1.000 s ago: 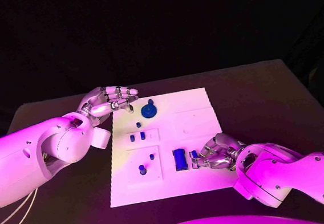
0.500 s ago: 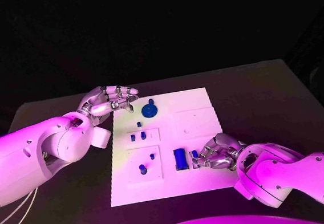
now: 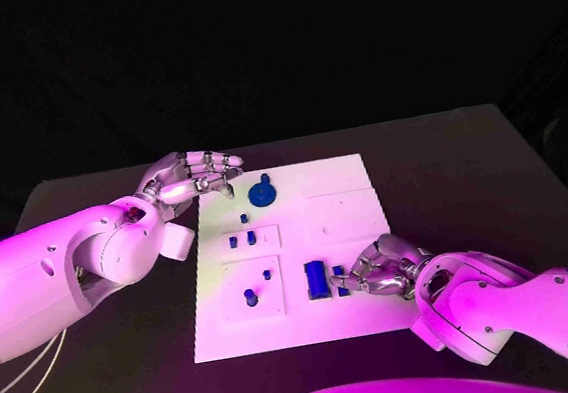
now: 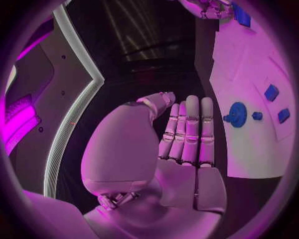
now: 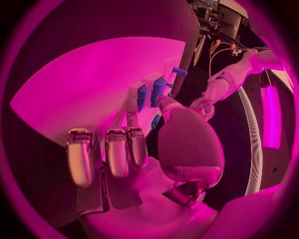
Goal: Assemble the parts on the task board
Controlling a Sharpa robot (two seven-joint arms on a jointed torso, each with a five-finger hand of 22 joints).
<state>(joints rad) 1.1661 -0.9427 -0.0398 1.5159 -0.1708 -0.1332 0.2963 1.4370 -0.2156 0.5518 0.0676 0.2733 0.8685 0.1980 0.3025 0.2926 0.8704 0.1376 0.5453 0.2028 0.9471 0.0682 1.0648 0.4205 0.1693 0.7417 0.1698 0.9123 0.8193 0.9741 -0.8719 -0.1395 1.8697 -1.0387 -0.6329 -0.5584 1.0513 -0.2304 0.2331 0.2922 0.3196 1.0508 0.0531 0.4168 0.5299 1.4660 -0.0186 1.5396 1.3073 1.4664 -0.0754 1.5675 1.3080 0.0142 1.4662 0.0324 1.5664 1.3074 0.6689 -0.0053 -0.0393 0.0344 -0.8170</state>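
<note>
The white task board point(image 3: 330, 214) lies in the middle of the black table. A tall blue block point(image 3: 317, 279) stands near its near edge, with a small blue block point(image 3: 340, 281) right beside it. My right hand point(image 3: 380, 267) hovers over the board there and pinches the small block point(image 5: 142, 97) between thumb and a fingertip, its other fingers curled. A round blue disc point(image 3: 264, 195) sits at the far end. My left hand point(image 3: 194, 178) hovers over the board's far left corner holding nothing, with its palm point(image 4: 181, 164) bare and its fingers straight.
Two small blue pieces point(image 3: 241, 240) sit in a raised square left of centre, and two more point(image 3: 252, 297) in the square nearer me. A tiny peg point(image 3: 243, 218) stands below the disc. Bare board lies at the right middle point(image 3: 346, 217), with black table point(image 3: 457, 179) all round.
The right hand's fingers and the small blue block have barely moved. The left hand has stayed where it was.
</note>
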